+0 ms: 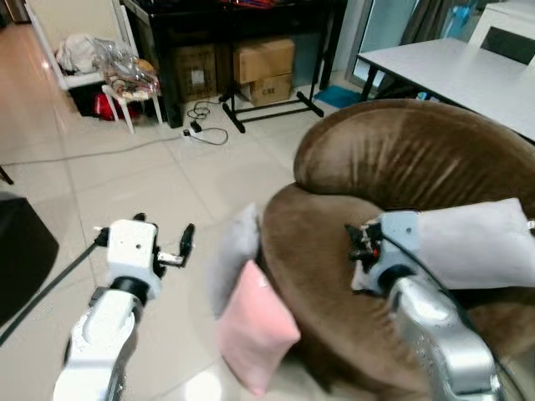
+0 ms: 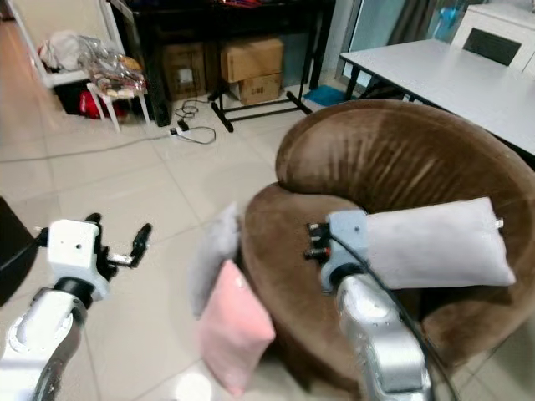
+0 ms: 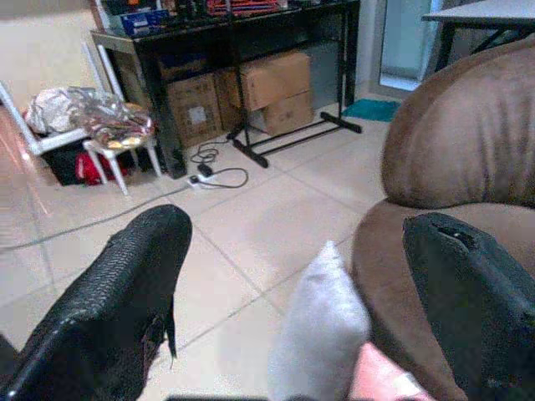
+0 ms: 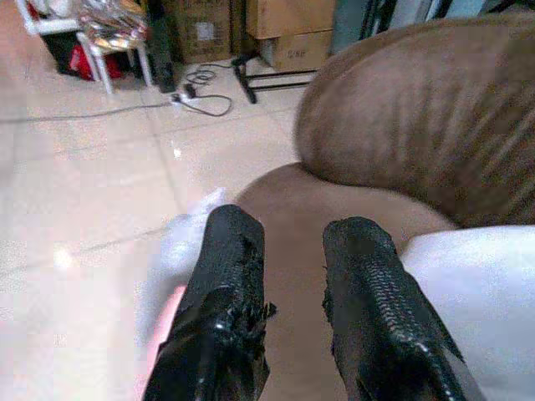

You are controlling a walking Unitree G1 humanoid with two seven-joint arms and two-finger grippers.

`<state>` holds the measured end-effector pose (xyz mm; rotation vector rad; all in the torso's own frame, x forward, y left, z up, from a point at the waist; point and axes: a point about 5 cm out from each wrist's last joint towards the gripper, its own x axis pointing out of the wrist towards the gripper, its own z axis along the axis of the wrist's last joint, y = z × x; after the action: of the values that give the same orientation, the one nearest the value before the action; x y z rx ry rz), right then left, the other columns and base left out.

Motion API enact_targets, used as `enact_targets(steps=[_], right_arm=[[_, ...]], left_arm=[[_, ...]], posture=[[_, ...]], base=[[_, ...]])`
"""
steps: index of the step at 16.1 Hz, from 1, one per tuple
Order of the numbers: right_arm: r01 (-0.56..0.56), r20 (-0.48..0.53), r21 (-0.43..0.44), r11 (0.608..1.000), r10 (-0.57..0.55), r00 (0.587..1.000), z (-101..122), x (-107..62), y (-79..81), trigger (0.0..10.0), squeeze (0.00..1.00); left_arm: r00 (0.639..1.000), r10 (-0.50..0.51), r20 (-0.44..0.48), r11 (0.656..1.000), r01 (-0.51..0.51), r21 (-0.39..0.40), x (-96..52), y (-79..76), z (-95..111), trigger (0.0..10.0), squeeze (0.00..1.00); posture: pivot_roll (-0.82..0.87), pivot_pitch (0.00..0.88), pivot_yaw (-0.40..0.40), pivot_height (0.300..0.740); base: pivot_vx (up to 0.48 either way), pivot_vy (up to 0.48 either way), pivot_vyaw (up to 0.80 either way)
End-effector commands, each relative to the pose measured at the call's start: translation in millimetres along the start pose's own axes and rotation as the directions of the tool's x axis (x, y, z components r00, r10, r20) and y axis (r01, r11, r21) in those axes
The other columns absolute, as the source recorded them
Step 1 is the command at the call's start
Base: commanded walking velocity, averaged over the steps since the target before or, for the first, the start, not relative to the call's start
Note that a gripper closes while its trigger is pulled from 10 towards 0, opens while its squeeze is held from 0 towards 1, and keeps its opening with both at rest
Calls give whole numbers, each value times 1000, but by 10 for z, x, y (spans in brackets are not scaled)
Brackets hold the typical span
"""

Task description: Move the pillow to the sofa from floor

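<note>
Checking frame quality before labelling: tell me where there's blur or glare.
Left eye view: pink pillow and right arm soft with blur. Right eye view: the same blur along the bottom edge, background sharp. Left wrist view: the near fingers are out of focus, the boxes clear. Right wrist view: glare spots on the floor, grey pillow smeared.

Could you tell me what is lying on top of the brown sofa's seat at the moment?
A grey pillow lies across the sofa seat; the right end effector hovers beside it. What's under the pillow is covered.
</note>
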<state>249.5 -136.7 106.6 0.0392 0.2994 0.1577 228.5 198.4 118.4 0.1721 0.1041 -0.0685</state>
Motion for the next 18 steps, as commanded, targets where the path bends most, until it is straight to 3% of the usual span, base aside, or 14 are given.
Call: enact_targets(steps=[1, 6, 8, 9, 13, 14, 18], right_arm=[[48, 19, 10, 999, -48, 999, 49, -26, -97, 10000, 0], [91, 32, 97, 991, -95, 995, 55, -42, -170, 10000, 0], [75, 46, 77, 994, -79, 996, 75, -43, -167, 10000, 0], [42, 51, 13, 999, -43, 998, 93, -47, -145, 10000, 0], [16, 44, 18, 1000, -16, 999, 85, -61, -124, 10000, 0], [23, 41, 47, 999, -25, 999, 75, -62, -139, 10000, 0], [6, 36, 19, 1000, -7, 999, 62, -54, -137, 10000, 0]], left_arm=[[1000, -14, 7, 1000, 14, 7, 33, -31, 16, 10000, 0], [1000, -4, 25, 1000, 4, 10, 69, -31, 45, 10000, 0], [999, -21, 49, 1000, 20, 4, 67, -19, 74, 10000, 0], [998, -24, 53, 1000, 24, 3, 62, -16, 79, 10000, 0], [998, -30, 50, 1000, 30, -1, 44, -21, 70, 10000, 0], [998, -32, 48, 999, 32, -3, 33, -29, 63, 10000, 0], [998, -34, 46, 999, 35, -2, 18, -30, 57, 10000, 0]], posture=[[-14, 0, -31, 740], [-14, 0, -26, 740], [-14, 0, -23, 740], [-13, 0, -23, 740], [-12, 0, -25, 740], [-10, 0, -27, 740], [-2, 0, -33, 740]], base=[[0, 337, -800], [0, 48, 0], [120, 0, 0], [300, 0, 0], [352, 0, 705], [352, 0, 0], [354, 0, 0]])
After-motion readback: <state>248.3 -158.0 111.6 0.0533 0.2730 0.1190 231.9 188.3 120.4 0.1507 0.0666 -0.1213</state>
